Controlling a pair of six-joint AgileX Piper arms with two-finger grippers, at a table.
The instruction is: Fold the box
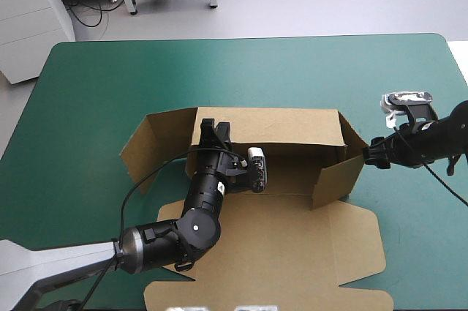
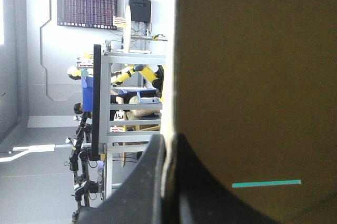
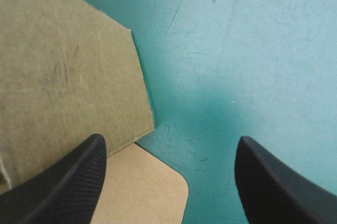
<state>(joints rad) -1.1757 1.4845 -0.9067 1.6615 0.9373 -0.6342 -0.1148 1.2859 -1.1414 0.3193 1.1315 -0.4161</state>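
I judge the box point(image 1: 292, 241) at mid table point(image 1: 110, 77) half done; back and right walls stand, left flap splayed, lid flat; left gripper point(image 1: 214, 132) pinches the back wall; right gripper point(image 1: 371, 153) gapes beside the right wall.

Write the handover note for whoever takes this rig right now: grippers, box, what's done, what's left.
Left gripper: shut on the box, pinching the top edge of its far wall near the left end.
Right gripper: open, holding nothing, over the teal-green cover just outside the right end wall.
Done: far wall and right end wall stand up; left end flap is raised but splayed outward.
Left: probably bring that flap in and tuck the walls; the wide near panel lies flat.
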